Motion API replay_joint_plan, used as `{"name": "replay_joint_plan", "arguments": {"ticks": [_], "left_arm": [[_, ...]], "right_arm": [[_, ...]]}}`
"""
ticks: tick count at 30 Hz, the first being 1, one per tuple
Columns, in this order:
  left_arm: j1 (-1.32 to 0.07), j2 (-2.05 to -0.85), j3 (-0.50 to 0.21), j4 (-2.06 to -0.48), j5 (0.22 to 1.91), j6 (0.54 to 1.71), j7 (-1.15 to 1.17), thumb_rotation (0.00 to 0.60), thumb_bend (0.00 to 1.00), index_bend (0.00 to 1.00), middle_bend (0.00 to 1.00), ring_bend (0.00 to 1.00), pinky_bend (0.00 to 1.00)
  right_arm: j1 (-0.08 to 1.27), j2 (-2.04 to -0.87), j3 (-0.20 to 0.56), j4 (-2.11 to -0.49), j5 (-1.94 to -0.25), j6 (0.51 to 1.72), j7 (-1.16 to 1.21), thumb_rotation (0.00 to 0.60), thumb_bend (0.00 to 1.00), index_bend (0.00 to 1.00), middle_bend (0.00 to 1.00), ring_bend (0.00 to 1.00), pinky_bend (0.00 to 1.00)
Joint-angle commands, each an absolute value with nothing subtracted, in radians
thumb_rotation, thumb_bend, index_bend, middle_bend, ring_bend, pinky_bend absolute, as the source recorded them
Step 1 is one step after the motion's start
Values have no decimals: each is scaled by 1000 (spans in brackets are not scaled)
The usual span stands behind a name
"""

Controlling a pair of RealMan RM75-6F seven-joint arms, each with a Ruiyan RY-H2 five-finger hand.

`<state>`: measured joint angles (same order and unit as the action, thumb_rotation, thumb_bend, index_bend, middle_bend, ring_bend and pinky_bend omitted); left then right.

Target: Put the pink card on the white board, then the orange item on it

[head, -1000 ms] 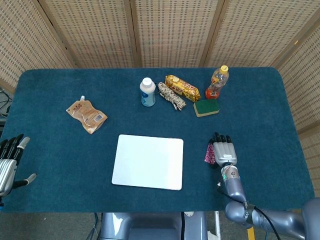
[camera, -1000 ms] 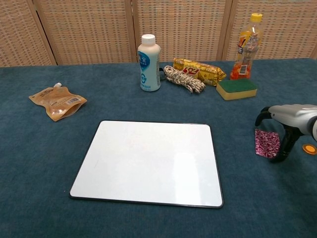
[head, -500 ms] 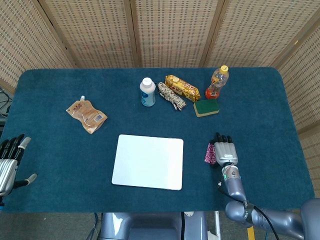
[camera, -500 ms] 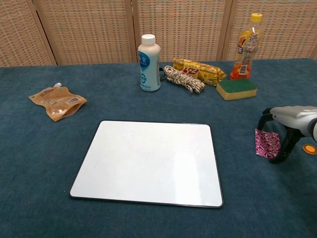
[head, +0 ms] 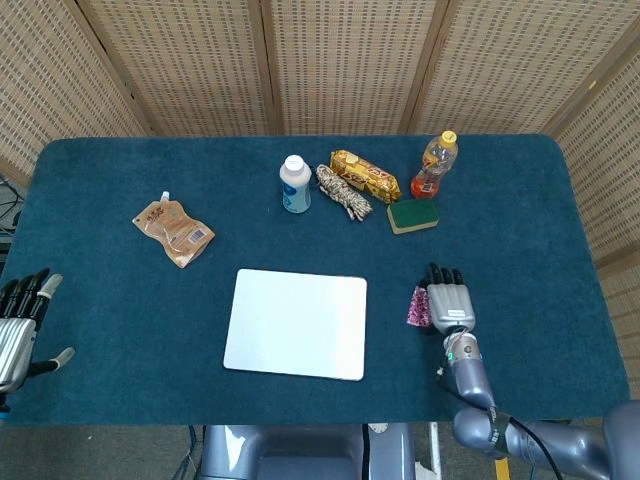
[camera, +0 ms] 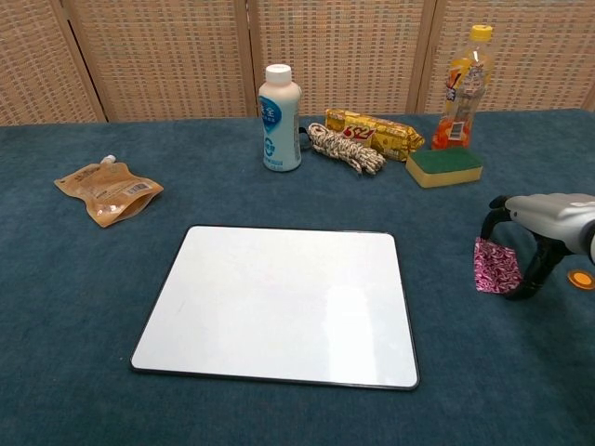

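Note:
The pink patterned card [camera: 495,267] rests on the cloth at the right, between the fingers and thumb of my right hand [camera: 542,234]. From the head view the card [head: 419,306] shows at the left side of that hand [head: 448,303]. The white board [camera: 279,302] lies flat at the table's middle, a hand's width left of the card, nothing on it; it is also in the head view [head: 296,322]. An orange-brown spouted pouch [camera: 108,191] lies at the far left [head: 174,232]. My left hand [head: 20,325] is held open above the table's left edge.
Along the back stand a white bottle [camera: 279,118], a coiled rope [camera: 346,149], a yellow snack pack [camera: 374,133], a green-and-yellow sponge [camera: 443,166] and an orange drink bottle [camera: 461,88]. Wicker screens close off the back.
The right hand has closed a little around the pink card, and the card still rests on the cloth. The left hand has not moved.

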<state>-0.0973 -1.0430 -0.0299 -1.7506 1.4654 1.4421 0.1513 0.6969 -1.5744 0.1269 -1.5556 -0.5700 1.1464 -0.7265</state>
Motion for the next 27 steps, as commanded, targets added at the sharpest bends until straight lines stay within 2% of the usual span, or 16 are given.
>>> {"name": "replay_joint_plan", "arguments": {"ticks": [1,9,14,19,27], "left_arm": [[-98,-1043,-30,-1751,1465,1441,152,600,14,0,0,0,0],[-99,-1040,-30,-1753,1463,1439,147,600,15,0,0,0,0],[-102,-1036,-33,-1750,1455,1432,134,600,15,0,0,0,0],[-106,-1031,-35,-1746,1446,1422,121,600,16,0,0,0,0],[-111,-1026,-36,-1740,1439,1409,105,600,16,0,0,0,0]], "right_arm": [[700,-1563,137,-1581,-581,1157,-731,600,313,563,0,0,0],[754,-1536,204,-1700,-559,1205,-809,600,314,563,0,0,0],[823,-1563,257,-1773,-501,1256,-905,600,311,563,0,0,0],[889,-1630,293,-1797,-446,1310,-983,600,312,563,0,0,0],[950,-1789,288,-1726,-415,1356,-1026,600,312,563,0,0,0]]}}
